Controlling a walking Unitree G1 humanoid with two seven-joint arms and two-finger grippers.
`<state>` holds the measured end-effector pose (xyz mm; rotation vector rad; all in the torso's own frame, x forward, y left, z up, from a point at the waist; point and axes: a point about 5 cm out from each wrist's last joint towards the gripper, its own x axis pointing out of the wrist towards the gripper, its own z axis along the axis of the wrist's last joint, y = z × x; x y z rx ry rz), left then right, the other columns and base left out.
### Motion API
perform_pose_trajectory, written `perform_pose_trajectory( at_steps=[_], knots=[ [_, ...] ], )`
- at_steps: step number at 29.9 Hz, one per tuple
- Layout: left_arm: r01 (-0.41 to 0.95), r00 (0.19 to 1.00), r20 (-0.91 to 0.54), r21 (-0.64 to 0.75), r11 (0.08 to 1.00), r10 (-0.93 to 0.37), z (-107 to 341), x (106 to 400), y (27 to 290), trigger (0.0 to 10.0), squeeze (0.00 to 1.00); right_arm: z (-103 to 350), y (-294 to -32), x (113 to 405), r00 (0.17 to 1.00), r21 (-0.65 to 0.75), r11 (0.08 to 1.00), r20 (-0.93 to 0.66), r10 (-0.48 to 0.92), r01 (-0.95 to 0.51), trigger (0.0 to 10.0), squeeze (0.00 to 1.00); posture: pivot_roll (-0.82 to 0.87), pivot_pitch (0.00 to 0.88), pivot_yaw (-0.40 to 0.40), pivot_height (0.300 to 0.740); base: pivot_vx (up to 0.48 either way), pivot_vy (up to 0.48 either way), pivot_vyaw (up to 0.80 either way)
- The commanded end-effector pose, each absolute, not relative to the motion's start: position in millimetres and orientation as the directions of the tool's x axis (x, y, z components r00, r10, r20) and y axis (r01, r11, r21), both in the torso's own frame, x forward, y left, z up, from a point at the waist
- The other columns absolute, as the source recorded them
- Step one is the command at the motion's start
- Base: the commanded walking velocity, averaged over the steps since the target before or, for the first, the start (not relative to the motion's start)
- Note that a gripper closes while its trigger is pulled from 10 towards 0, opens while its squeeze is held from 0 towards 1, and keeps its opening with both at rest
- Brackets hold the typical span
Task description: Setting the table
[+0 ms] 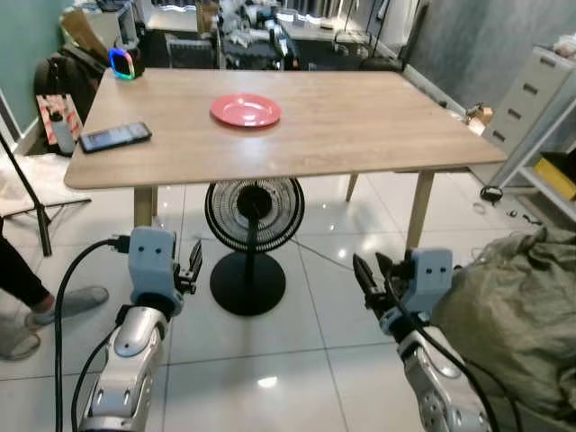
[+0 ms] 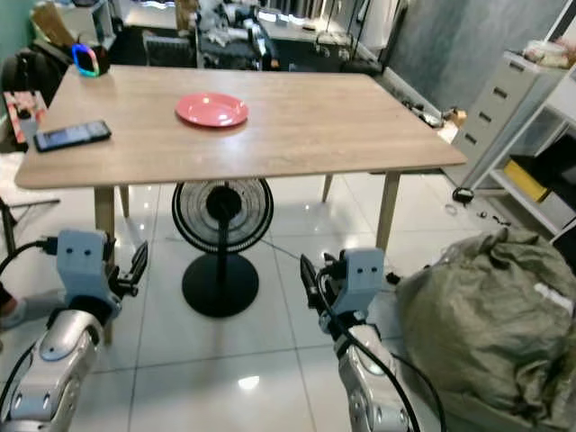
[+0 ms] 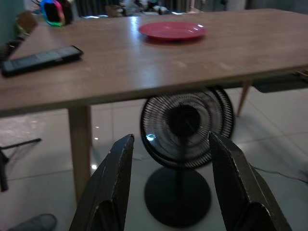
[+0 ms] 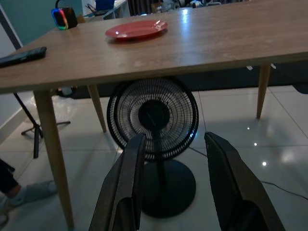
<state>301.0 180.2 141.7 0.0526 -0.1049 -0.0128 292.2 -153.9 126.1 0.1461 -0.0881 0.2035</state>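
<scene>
A red plate lies on the wooden table, towards its far middle. Both arms are held in front of the table, a little above the height of its top. My left gripper is open and holds nothing; its two black fingers frame the fan in the left wrist view. My right gripper is open and empty too, with its fingers pointing towards the table. The plate also appears in the right wrist view.
A black phone lies near the table's left edge, a glowing speaker at the far left corner. A black floor fan stands under the table. A grey-green sack sits at my right. A person's feet are at left.
</scene>
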Motion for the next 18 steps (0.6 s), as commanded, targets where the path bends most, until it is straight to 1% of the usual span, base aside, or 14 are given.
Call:
perform_pose_trajectory(
  at_steps=[1, 18],
  knots=[
    [0.014, 0.997, 0.079, 0.054, 0.998, -0.019, 136.0, 299.7, 177.5, 10.0, 0.0, 125.4, -157.1, 292.0, 0.979, 0.129, 0.973, 0.093, 0.183, -0.194, 10.0, 0.0, -0.06, 0.003, 0.034, 0.74, 0.48, 0.0, 0.0],
    [0.011, 0.994, 0.105, 0.051, 0.999, -0.016, 146.6, 301.5, 177.5, 10.0, 0.0, 143.0, -142.1, 295.4, 0.961, 0.12, 0.96, 0.147, 0.236, -0.254, 10.0, 0.0, -0.05, 0.009, 0.032, 0.74, 0.48, 0.0, 0.0]
  ],
)
